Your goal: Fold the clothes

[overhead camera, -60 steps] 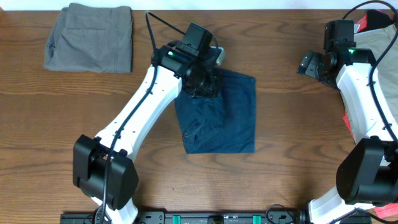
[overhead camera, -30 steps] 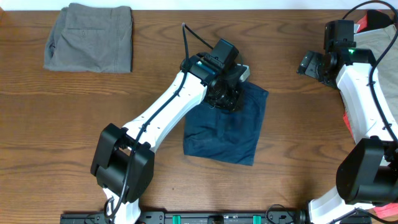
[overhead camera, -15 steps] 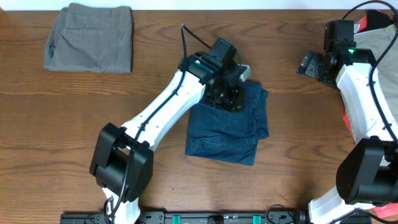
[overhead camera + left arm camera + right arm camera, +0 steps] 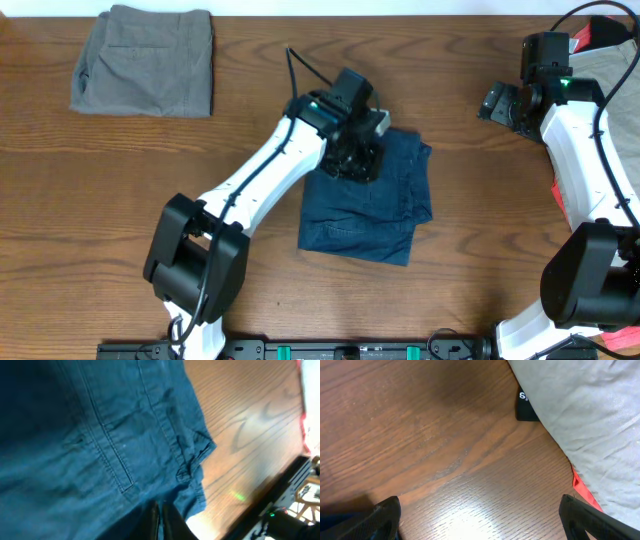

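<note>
From above, your navy blue shorts (image 4: 370,205) lie folded near the middle of the table (image 4: 100,200). One corner sticks out on the right side. Your left gripper (image 4: 358,160) sits on the top edge of these shorts. The grey-green shorts (image 4: 145,60) lie folded at the far left corner of the table, well apart from the blue ones. Your right gripper (image 4: 497,103) is near the far right corner, over bare wood. Just beside it lies a tan cloth (image 4: 612,62) with a red strip (image 4: 590,35) at its edge.

In the left wrist view, the blue shorts (image 4: 100,435) fill most of the picture, and you can see lines of stitching on them. The two fingers (image 4: 170,522) are pressed tight together, with their tips on the cloth. You cannot tell if any cloth is caught between them.

In the right wrist view, the two fingers (image 4: 382,520) stand wide apart at the bottom corners. Only bare wood lies between them. The tan cloth (image 4: 590,420) looks pale here. A small black label (image 4: 524,409) peeks out from under it. You can read a white "S" on it, and the rest is hidden.
</note>
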